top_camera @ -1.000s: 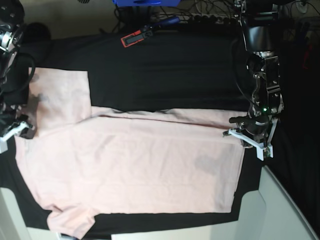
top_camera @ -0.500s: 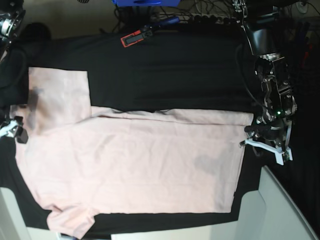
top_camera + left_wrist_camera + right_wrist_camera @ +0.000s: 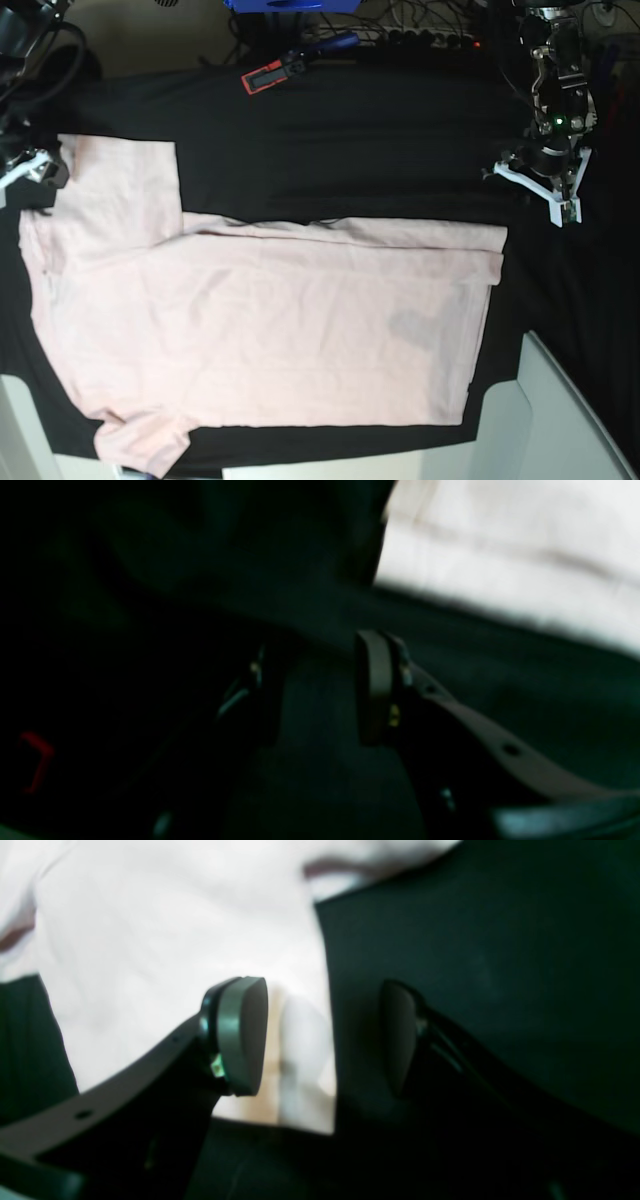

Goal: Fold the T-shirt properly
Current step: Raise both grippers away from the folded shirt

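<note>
The T-shirt (image 3: pixel 260 330) lies spread flat on the black cloth (image 3: pixel 340 140), filling the lower left and centre of the base view, one sleeve reaching toward the upper left. The left gripper (image 3: pixel 538 185) hangs at upper right, clear of the hem, jaws apart and empty. The right gripper (image 3: pixel 30 168) sits at the left edge beside the sleeve, jaws wide, holding nothing.

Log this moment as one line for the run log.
T-shirt: flat on black cloth, one fold | left gripper: open, off shirt | right gripper: open, over shirt edge
</note>
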Robot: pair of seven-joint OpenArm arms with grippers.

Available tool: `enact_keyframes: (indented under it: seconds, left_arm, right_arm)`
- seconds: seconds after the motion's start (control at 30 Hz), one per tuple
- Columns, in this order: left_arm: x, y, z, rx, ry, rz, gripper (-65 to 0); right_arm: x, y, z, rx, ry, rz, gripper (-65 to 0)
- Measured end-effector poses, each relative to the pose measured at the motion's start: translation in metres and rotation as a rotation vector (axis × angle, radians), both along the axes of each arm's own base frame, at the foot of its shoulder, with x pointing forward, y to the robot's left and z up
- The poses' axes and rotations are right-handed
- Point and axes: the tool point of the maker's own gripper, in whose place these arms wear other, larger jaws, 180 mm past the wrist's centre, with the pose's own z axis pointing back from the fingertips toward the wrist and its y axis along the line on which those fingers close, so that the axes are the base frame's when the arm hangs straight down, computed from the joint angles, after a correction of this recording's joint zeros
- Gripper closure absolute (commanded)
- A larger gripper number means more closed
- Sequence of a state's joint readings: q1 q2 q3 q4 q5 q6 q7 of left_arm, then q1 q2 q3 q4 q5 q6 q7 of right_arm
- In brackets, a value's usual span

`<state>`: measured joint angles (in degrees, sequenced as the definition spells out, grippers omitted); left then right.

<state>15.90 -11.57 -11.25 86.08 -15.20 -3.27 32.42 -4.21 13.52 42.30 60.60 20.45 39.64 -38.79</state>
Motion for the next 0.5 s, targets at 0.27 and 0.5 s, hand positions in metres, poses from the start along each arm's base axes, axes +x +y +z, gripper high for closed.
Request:
enact_keyframes:
  seconds: [0.27,0.5]
  left_arm:
    - [-0.006,0.004,-0.002,0.007,0.011,0.002,-23.2]
    - [-0.006,0.003,-0.002,0.007,0.011,0.0,-23.2]
  right_arm:
    - [-0.006,0.011,-0.007,0.031,0.01,-0.011,-34.2]
    - [-0.02,0.01,-0.01,0.037,0.01,-0.021,-34.2]
